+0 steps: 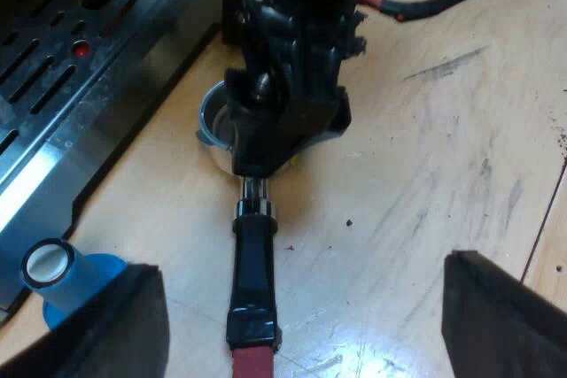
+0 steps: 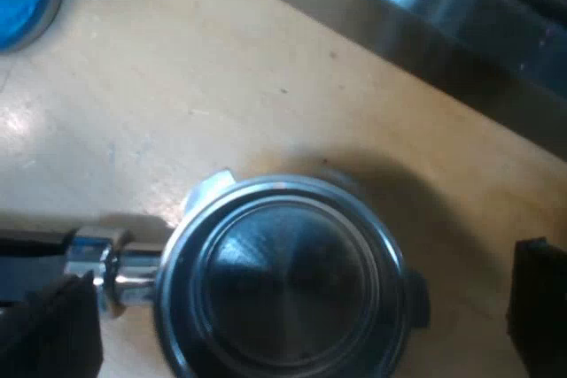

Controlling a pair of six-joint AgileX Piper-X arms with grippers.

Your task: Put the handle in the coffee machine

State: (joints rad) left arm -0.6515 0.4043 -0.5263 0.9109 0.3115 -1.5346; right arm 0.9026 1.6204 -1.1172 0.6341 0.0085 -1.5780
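My left gripper hangs wide open and empty, its fingers either side of the red end of the holder, which lies flat on the table. Farther along, the right gripper is spread wide over the metal cup, gripping nothing. Beyond sits the machine. Best to close squarely on the dark handle — keeping the cup level — before lifting.
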